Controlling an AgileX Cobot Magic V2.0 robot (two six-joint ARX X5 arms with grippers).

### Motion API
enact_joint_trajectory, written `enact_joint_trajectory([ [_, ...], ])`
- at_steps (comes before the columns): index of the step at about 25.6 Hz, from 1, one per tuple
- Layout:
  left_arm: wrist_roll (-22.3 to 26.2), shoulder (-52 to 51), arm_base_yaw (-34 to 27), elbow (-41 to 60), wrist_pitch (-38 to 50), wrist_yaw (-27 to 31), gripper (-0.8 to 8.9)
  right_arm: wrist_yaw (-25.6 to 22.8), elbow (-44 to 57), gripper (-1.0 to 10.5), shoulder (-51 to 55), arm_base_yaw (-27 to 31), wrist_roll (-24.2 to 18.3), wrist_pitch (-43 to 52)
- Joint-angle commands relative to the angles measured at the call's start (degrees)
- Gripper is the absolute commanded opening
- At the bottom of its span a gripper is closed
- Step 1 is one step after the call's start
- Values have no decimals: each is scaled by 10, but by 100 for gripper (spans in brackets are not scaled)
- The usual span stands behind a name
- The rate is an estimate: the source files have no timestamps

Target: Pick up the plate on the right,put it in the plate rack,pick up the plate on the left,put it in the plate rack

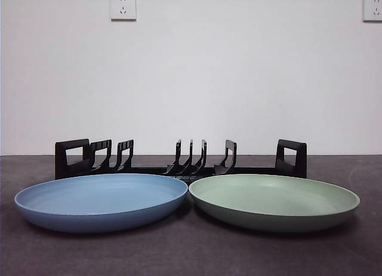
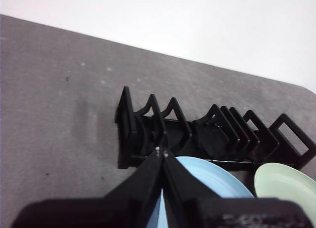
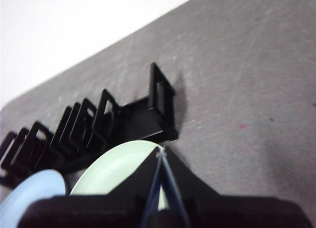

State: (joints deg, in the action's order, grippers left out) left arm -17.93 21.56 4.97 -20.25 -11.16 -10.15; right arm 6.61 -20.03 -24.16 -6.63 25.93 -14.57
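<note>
From the front, neither arm shows at all; only the wrist cameras reveal them, each hanging above the table (image 1: 191, 252) with its jaws clenched tip to tip on nothing. That level view, in turn, shows two wall sockets, one (image 1: 123, 6) at upper left and one (image 1: 372, 8) at the right edge, which the wrist views miss. Two plates lie flat side by side, rims nearly touching at the middle: a blue plate (image 1: 101, 199) on the left and a green plate (image 1: 274, 199) on the right. Just behind them runs one black rack (image 1: 181, 162), empty, with a boxy handle at each end and six curved prongs counted between. The left gripper (image 2: 162, 151) hovers short of the blue plate (image 2: 207, 176), its tips only in its own view lining up with the plate's far rim, close to the rack's (image 2: 212, 134) end handle. The right gripper (image 3: 160, 153) hovers likewise short of the green plate (image 3: 116, 169), its tips only in its own view lining up with the rim by the rack's (image 3: 98, 124) other end. Both wrist views catch a slice of the other plate too.
</note>
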Motion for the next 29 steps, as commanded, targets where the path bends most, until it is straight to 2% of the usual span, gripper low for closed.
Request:
enact_joint_trajectory([
  [1, 2, 65, -2, -39, 2, -26, -6, 24, -45, -11, -74, 1, -42, -12],
  [12, 33, 296, 7, -175, -14, -202, -5, 99, -242, -1, -362, 1, -165, -163],
  [16, 64, 339, 37, -192, -26, -201, 1, 137, -271, 14, -436, 1, -181, -173],
  [17, 64, 344, 43, -192, -26, -198, 12, 137, -272, 63, -446, 1, -181, -172],
  [19, 64, 350, 53, -192, -26, -196, 228, 137, -272, 241, -466, 1, -181, -172],
  [20, 63, 352, 58, -192, -26, -188, 321, 136, -272, 258, -474, 1, -181, -172],
  [21, 61, 352, 64, -192, -26, -179, 347, 136, -272, 257, -482, 1, -181, -170],
  [25, 61, 352, 96, -192, -8, -170, 346, 136, -272, 251, -525, 0, -181, -141],
  [29, 77, 353, 155, -208, -15, -121, 346, 137, -272, 249, -589, -5, -180, -120],
])
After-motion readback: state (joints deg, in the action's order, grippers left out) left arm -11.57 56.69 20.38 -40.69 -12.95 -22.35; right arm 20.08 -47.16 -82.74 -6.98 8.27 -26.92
